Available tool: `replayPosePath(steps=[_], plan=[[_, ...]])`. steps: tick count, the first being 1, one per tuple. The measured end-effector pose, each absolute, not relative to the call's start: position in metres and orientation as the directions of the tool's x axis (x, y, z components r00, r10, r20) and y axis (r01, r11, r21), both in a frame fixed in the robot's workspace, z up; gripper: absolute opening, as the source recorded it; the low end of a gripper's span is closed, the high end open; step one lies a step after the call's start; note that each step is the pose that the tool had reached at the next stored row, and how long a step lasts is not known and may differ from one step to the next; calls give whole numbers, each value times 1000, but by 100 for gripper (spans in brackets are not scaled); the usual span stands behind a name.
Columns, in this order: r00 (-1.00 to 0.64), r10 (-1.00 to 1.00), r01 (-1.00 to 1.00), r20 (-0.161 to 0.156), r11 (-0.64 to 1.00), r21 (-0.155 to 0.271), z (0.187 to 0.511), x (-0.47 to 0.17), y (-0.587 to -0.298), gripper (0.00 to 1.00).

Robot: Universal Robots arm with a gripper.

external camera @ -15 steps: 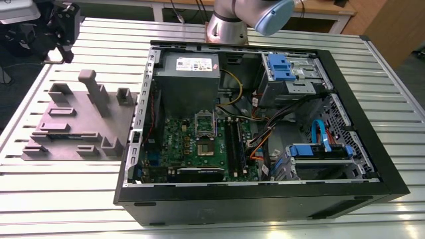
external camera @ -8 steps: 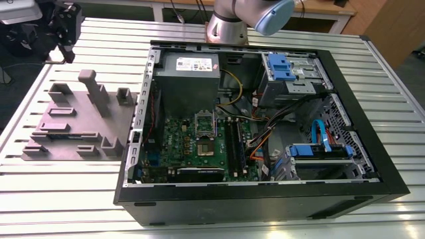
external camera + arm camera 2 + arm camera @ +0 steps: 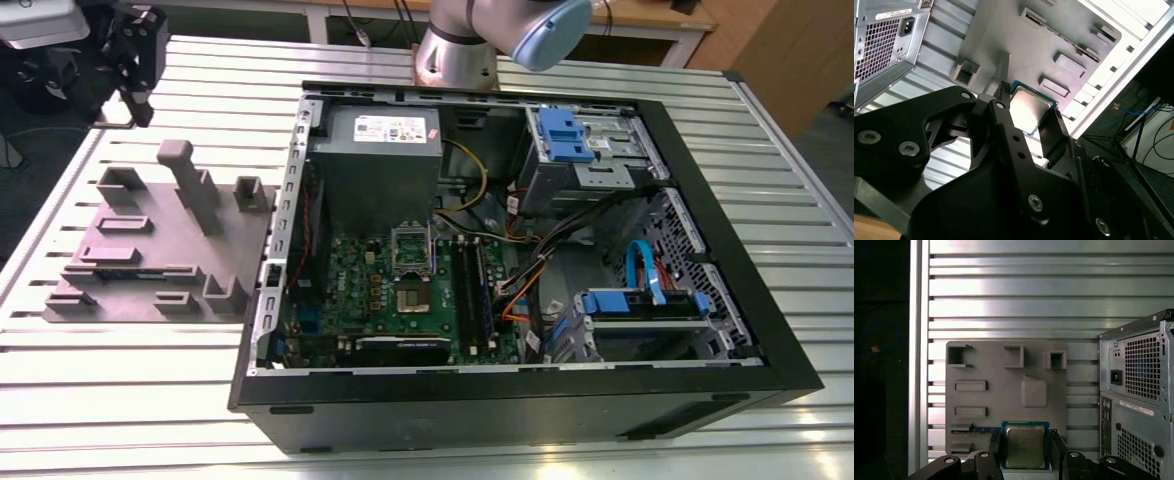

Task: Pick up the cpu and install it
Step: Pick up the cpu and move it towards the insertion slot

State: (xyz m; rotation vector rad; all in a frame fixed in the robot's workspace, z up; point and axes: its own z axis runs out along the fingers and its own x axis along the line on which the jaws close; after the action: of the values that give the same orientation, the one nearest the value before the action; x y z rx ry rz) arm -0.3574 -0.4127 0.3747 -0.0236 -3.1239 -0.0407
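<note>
The gripper (image 3: 1026, 452) is clamped on the cpu (image 3: 1025, 446), its two black fingers (image 3: 1004, 120) pressing opposite edges of the chip (silvery top towards the camera in both wrist views). The chip is held over the grey fixture plate (image 3: 1004, 390). Beside it, the open computer case (image 3: 467, 410) stands on the slatted table (image 3: 134, 380).

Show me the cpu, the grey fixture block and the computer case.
cpu (image 3: 1025, 446), first wrist view, its metal top.
grey fixture block (image 3: 1004, 390), first wrist view, bare flat surface.
computer case (image 3: 534, 415), exterior view, black outer wall.
</note>
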Motion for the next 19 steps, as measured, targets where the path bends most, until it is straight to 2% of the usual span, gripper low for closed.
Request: replayPosePath(steps=[19], plan=[[-1000,15,15,18,1000,26,375,-353,-413,47]])
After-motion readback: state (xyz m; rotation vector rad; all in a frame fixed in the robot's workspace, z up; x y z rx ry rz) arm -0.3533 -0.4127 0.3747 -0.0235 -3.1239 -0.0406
